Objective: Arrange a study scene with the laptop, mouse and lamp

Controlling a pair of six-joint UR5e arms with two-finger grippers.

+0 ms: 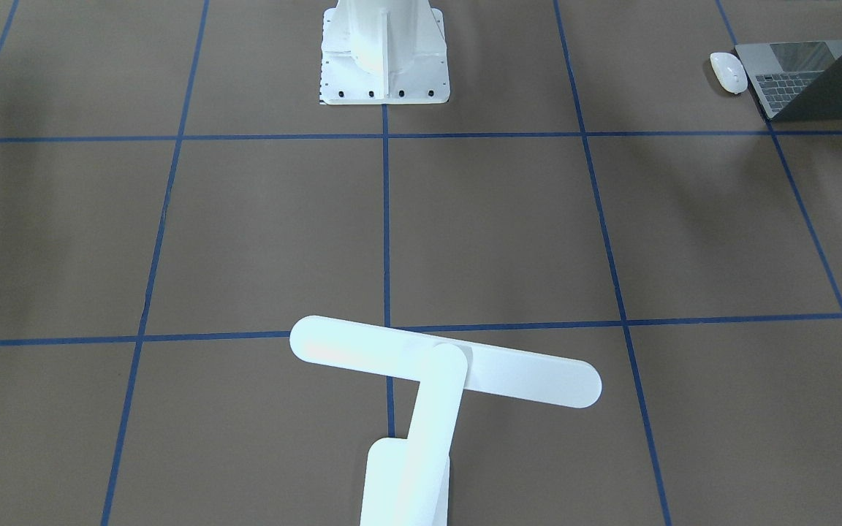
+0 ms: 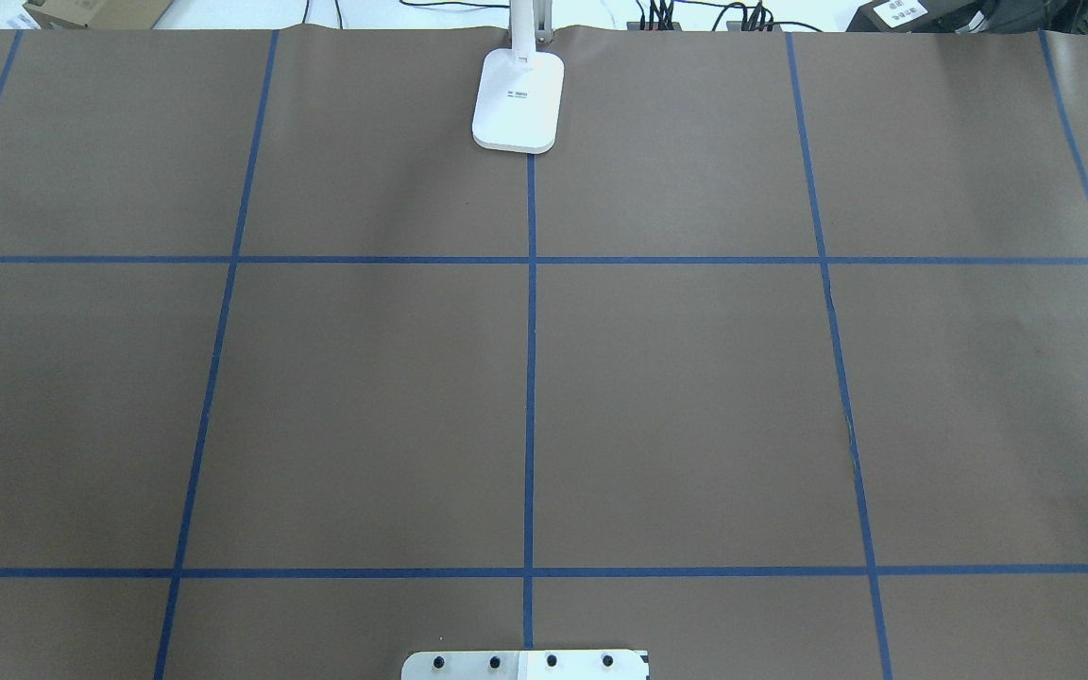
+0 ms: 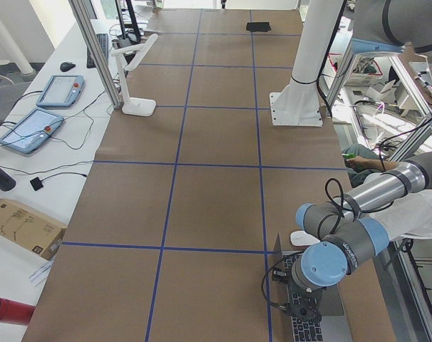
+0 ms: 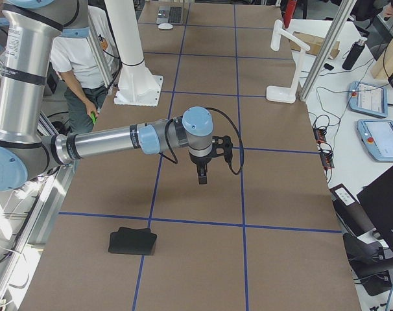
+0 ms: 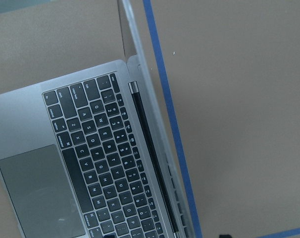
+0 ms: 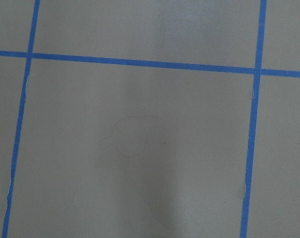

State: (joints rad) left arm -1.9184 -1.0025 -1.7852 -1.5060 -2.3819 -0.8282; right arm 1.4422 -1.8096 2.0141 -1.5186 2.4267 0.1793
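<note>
Left gripper point(image 3: 302, 312) hangs over the laptop point(image 1: 830, 91), mouse point(image 1: 729, 72) at its nine o'clock in front view, right gripper point(image 4: 202, 176) over the table point(image 4: 281, 194); their spread I cannot tell.

A brown table point(image 2: 695, 397) gridded with blue tape lines point(image 2: 530, 378) carries a white bolted pedestal point(image 1: 384, 51) and a flat black pad point(image 4: 132, 241), with two teach pendants point(image 3: 31, 130) and a cardboard box point(image 3: 23, 226) lying alongside.

Matt grey metal laptop point(image 5: 105, 158); smooth white plastic mouse point(image 1: 729, 71) and lamp point(image 1: 443, 369); matt brown paper covers the surface point(image 2: 365, 397)
</note>
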